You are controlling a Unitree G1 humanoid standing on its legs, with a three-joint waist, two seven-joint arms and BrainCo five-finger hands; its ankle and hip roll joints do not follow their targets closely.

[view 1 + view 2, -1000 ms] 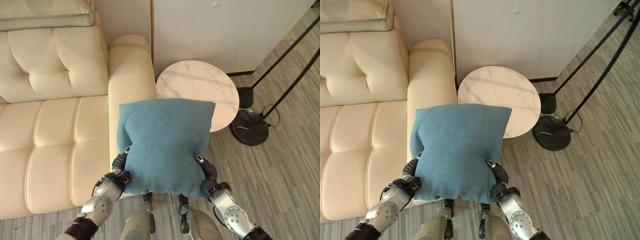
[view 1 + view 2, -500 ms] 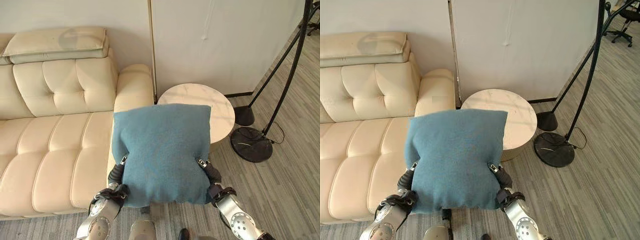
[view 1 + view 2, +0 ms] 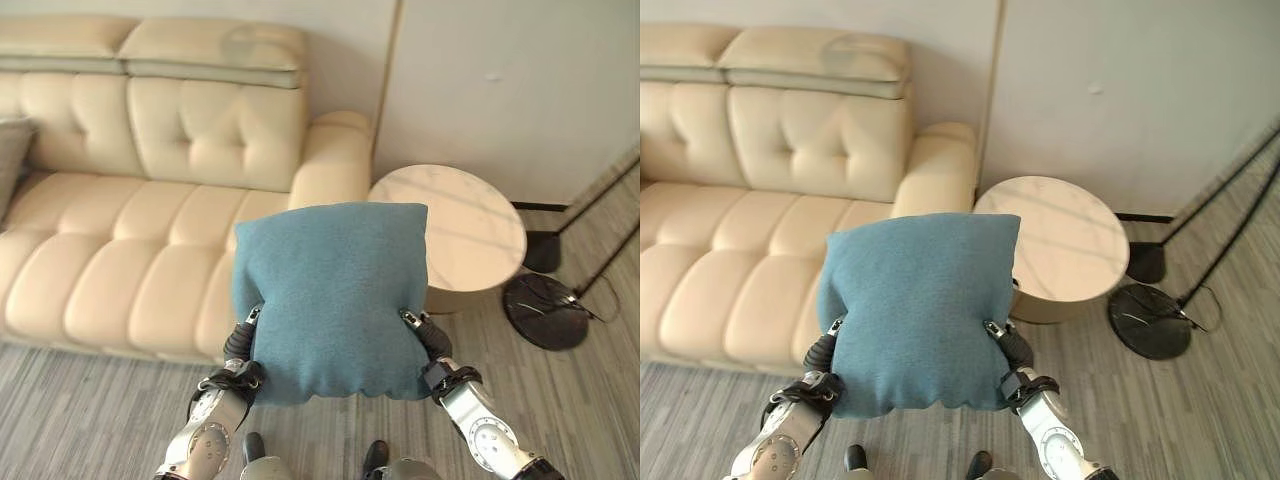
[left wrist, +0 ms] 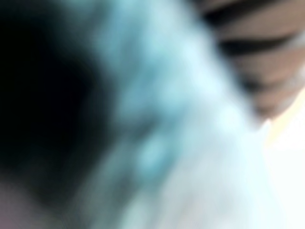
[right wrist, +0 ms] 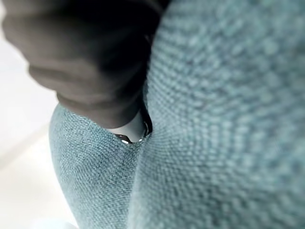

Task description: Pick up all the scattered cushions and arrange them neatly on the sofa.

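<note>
We hold the teal cushion (image 3: 330,295) upright in the air, left hand (image 3: 239,343) pressed to its 8 o'clock edge and right hand (image 3: 425,338) to its 4 o'clock edge. Both hands' fingers are visible at the fabric, squeezing the cushion from both sides. The cream leather sofa (image 3: 150,250) lies at 10 o'clock and the round marble side table (image 3: 470,225) at 2 o'clock.

Both arms rise from the frame's bottom, left hand (image 3: 240,345) and right hand (image 3: 428,340) raised, fingers visible.
</note>
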